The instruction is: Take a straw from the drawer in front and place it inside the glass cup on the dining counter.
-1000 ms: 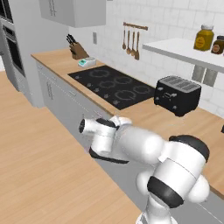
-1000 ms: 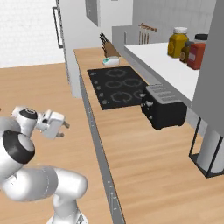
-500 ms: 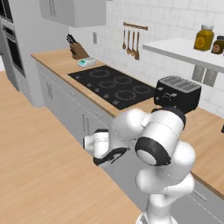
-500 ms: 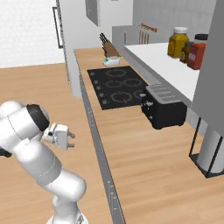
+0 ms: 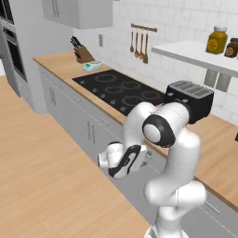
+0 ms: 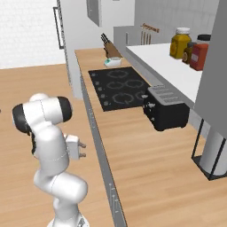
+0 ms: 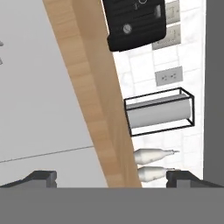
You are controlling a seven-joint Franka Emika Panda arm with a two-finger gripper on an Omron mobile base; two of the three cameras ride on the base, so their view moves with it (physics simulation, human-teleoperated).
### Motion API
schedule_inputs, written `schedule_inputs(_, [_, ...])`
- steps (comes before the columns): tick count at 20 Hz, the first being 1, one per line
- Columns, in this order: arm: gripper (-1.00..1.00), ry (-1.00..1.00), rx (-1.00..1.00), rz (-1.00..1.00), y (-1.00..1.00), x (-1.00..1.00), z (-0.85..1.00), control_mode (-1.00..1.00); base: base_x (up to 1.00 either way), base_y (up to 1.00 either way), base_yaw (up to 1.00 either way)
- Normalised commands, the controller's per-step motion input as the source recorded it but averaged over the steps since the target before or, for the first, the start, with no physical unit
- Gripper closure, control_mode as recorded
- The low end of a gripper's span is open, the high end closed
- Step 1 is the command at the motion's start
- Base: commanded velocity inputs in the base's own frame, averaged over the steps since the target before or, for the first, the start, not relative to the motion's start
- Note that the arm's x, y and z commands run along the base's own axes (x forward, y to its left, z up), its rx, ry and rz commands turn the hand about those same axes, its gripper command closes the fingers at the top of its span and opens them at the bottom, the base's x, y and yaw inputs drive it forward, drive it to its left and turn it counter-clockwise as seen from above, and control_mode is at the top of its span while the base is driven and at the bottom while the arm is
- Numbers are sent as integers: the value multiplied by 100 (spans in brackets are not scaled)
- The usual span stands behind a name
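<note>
1. The arm rises from its base, bends at a high elbow beside the counter (image 5: pixel 218 153) edge, and folds back down so that the hand hangs low in front of the grey cabinets (image 5: pixel 69 111).
2. The gripper (image 5: pixel 108 162) sits at the end of this fold, below the counter top and close to the cabinet fronts; in the right base view the gripper (image 6: pixel 80 148) points toward the cabinet face.
3. In the hand view the two finger tips (image 7: pixel 41 177) stand far apart at opposite bottom corners, so the jaws are spread wide with nothing between them.
4. The hand view is rolled: the wood counter runs as a diagonal band, with grey cabinet front to one side and the toaster (image 7: pixel 135 22) and paper-towel holder (image 7: pixel 159 113) to the other.
5. The straw, glass cup and dining counter cannot be made out; no drawer stands open along the cabinets.
6. The toaster (image 5: pixel 188 100) sits beside the stove (image 5: pixel 118 88).
</note>
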Motion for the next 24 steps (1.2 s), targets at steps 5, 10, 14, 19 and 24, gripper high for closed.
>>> schedule_inputs(5, [-100,0,2,4,-40,11,-6,-100,0,0,0])
schedule_inputs(10, [-100,3,3,9,-20,34,-17,-100,0,0,0])
schedule_inputs(14, [-100,6,0,6,-1,40,-16,-100,0,0,0])
schedule_inputs(19, [-100,10,0,5,0,36,-29,-100,0,0,0])
schedule_inputs(24, [-100,3,0,1,-17,22,-22,-100,0,0,0])
